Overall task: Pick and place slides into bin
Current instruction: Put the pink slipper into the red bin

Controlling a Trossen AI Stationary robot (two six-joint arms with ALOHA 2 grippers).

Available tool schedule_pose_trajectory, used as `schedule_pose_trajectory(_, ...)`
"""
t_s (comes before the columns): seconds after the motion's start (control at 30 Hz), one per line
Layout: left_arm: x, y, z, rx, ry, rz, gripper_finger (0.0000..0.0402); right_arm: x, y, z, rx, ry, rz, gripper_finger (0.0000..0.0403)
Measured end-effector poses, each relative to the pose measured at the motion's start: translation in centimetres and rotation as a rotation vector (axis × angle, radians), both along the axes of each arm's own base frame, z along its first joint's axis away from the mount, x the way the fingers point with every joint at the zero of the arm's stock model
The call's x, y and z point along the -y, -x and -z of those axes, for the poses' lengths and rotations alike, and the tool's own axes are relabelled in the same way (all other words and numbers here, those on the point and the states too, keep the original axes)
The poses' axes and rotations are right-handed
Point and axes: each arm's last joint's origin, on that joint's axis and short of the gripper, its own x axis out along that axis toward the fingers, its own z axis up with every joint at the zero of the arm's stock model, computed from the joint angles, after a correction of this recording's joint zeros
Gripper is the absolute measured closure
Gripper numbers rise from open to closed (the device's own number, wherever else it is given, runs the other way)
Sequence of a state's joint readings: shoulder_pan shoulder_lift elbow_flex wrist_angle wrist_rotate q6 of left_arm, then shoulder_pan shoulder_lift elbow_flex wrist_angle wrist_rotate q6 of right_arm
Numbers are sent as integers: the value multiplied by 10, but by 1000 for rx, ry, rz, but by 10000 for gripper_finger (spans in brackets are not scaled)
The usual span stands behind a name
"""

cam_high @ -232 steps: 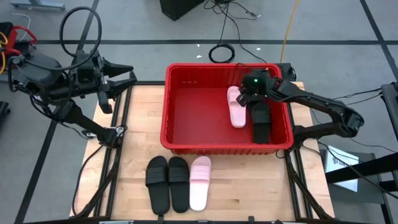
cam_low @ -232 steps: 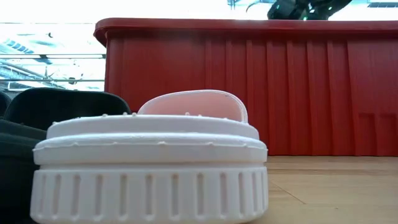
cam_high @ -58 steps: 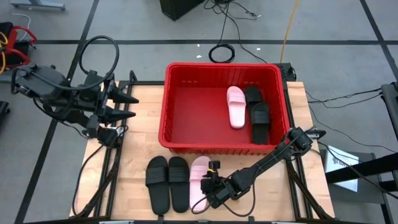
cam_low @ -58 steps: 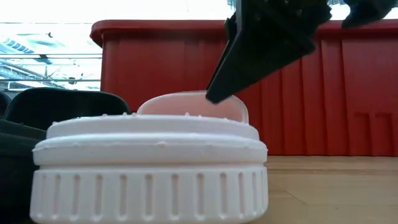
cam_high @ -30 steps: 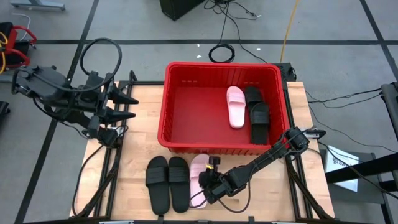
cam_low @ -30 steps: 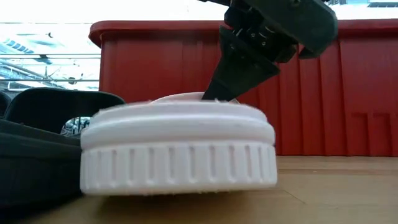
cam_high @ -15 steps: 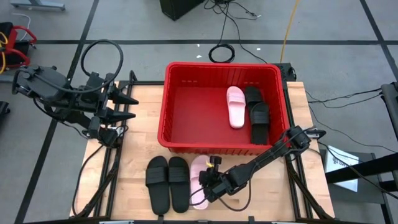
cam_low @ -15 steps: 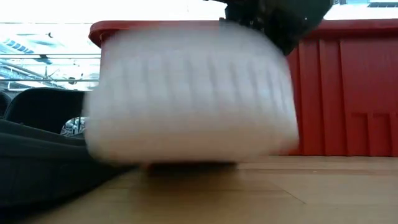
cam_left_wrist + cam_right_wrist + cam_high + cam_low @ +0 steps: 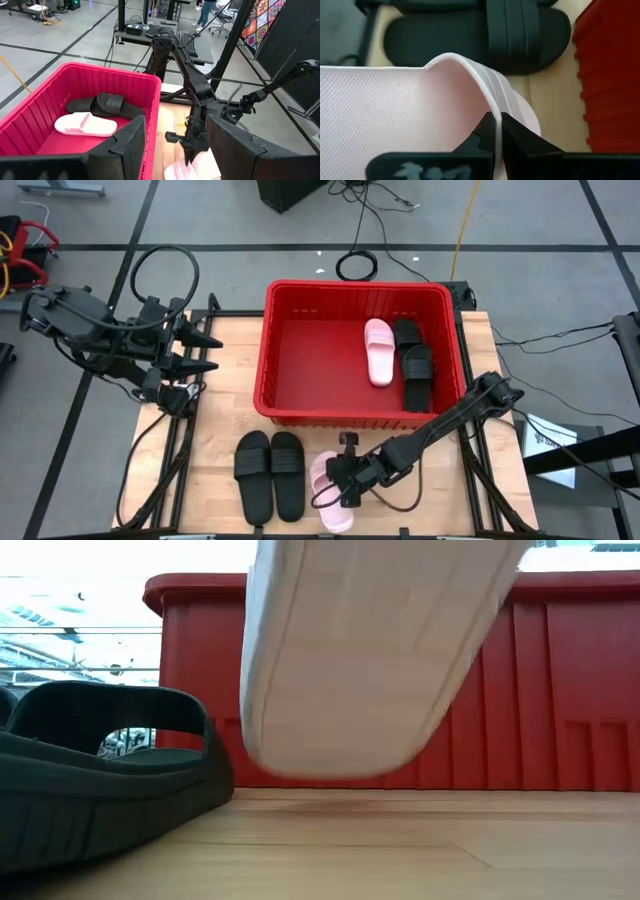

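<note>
My right gripper (image 9: 340, 476) is shut on a pale pink slide (image 9: 336, 498) above the table's near edge; in the low view its ribbed sole (image 9: 370, 650) hangs tilted over the wood. To its left, two black slides (image 9: 270, 474) lie side by side on their soles. The red bin (image 9: 282, 395) stands at the table's far middle and holds one pink slide (image 9: 379, 352) and two black slides (image 9: 415, 365), all lying on its floor. My left gripper (image 9: 212, 352) waits open over the table's left edge with nothing between its fingers. My right gripper pinches the edge of the pink slide's wide strap (image 9: 485, 102) between its two fingers (image 9: 512, 132). The fingers reach in low from the table's right side, across the strap. The slide is lifted clear of the table and hangs tilted, sole (image 9: 400, 600) facing the near edge.
The bin's near wall (image 9: 560, 690) rises right behind the lifted slide. A black slide (image 9: 90, 780) lies close on its left. Bare wood (image 9: 230, 395) lies between the bin and the left arm. Cables run over the floor beyond the table.
My right gripper has shut on the pink slide's strap and risen. The slide, flat beside the black pair a second ago, has come off the wood, tipped up to show its sole, and swung a little toward the near edge and away from the black slides.
</note>
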State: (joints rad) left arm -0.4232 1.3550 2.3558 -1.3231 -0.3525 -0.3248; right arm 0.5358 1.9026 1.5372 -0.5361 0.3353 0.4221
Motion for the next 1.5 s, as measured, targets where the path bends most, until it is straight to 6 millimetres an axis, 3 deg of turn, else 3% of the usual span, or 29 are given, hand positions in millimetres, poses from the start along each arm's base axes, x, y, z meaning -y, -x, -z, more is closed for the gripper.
schedule_pose_trajectory(0.5, -1, 0, 0, 4, -9, -18, 197, 23, 24, -86, 188, -249, -80, 402)
schedule_pose_trajectory(0.8, -2, 0, -1, 17, -23, -76, 197, 42, 13, -130, 493, -379, -184, 402)
schedule_pose_trajectory(1.2, -3, 0, -1, 21, -37, -88, 197, 73, -6, -162, 854, -360, -205, 401)
schedule_pose_trajectory(1.5, -6, -2, -9, 96, -150, -171, 197, 124, -20, -167, 932, -291, -17, 400)
